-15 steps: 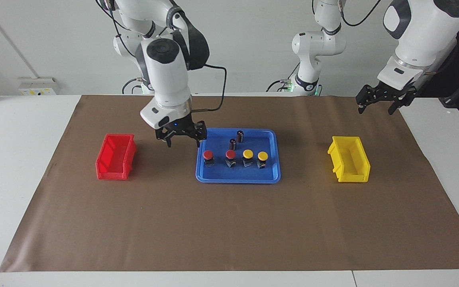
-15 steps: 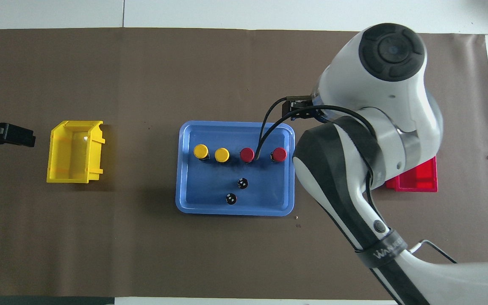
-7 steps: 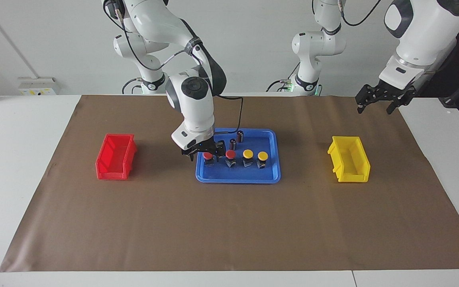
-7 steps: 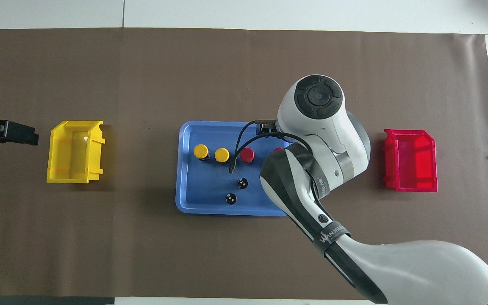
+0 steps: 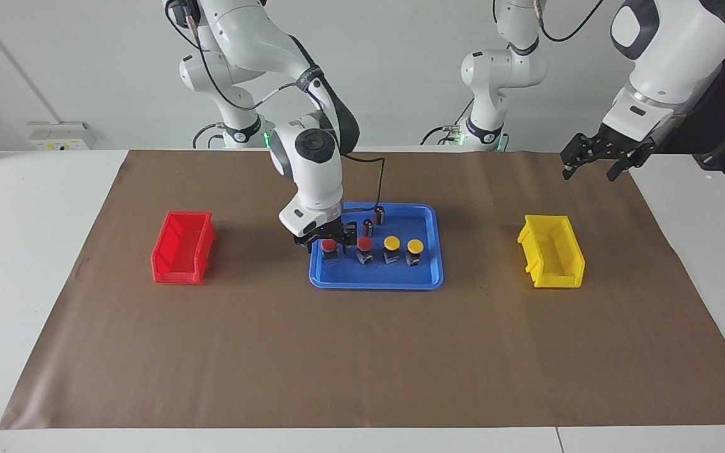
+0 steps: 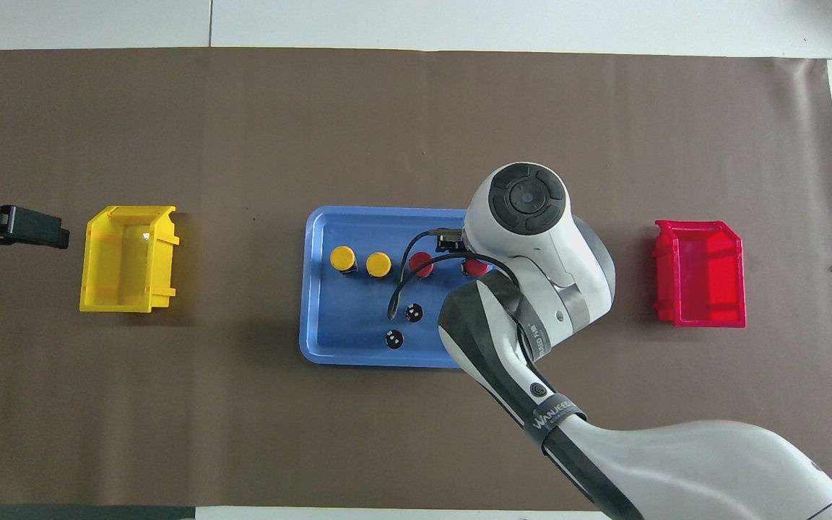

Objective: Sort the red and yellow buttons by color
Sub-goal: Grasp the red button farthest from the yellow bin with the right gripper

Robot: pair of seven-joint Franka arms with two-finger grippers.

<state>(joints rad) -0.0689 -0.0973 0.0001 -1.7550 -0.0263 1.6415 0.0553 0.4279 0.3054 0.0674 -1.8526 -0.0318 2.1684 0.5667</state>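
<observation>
- The facing view shows the right gripper (image 5: pixel 330 242) down around the end red button (image 5: pixel 329 247), fingers either side; whether it grips, I cannot tell. Overhead, the arm hides this.
- All four buttons stand in the blue tray (image 5: pixel 428 277).
- The left gripper (image 5: pixel 595 158), fingers apart, waits beside the yellow bin (image 5: pixel 551 259).

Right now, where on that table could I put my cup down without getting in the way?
Bare brown mat lies farther from the robots than the blue tray, and between it and the yellow bin. It is crowded at the tray, where the right gripper straddles a red button.
</observation>
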